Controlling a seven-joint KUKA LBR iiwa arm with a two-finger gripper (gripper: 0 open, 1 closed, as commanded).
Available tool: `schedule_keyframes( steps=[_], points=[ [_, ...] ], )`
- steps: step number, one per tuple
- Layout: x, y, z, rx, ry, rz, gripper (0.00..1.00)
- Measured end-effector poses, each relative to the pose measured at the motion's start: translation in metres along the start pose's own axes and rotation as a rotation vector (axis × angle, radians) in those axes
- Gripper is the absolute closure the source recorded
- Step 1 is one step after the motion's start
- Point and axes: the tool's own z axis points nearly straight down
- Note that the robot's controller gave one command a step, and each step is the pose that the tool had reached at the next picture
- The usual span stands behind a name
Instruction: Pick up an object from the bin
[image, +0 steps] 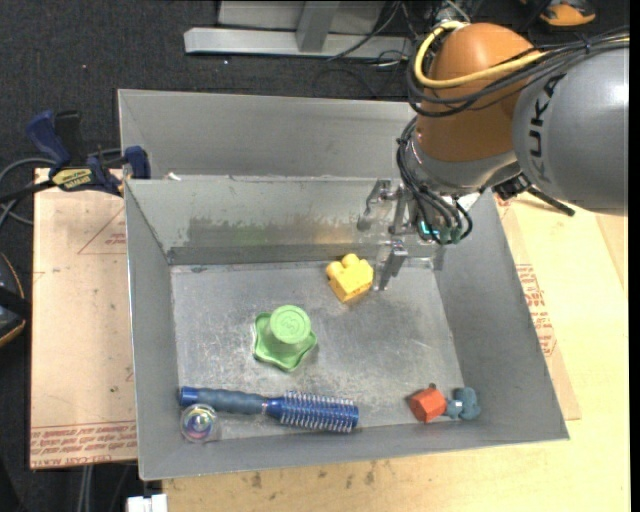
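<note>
My gripper (385, 268) hangs near the back of the bin, right of centre, under the orange wrist cover. One fingertip shows, just right of a yellow toy block (348, 278) that lies on the bin floor. The fingertip is beside the block, close to its right edge; nothing shows between the fingers. A green lidded cup (285, 337) stands upright in the middle of the bin, well to the front left of the gripper.
A blue hairbrush (275, 407) lies along the front wall, with a small clear marble-like ball (198, 425) at its left end. A small red and blue toy (443, 404) sits in the front right corner. The arm reaches in from the upper right.
</note>
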Motion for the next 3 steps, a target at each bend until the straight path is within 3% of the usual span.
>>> schedule_keyframes(
  steps=[1,2,3],
  points=[
    [-0.012,-0.030,0.141,-0.002,-0.014,0.246,0.00],
    [0.009,0.042,0.125,-0.004,-0.008,0.168,0.00],
    [-0.019,-0.031,0.126,0.001,-0.012,0.218,0.00]
  ],
)
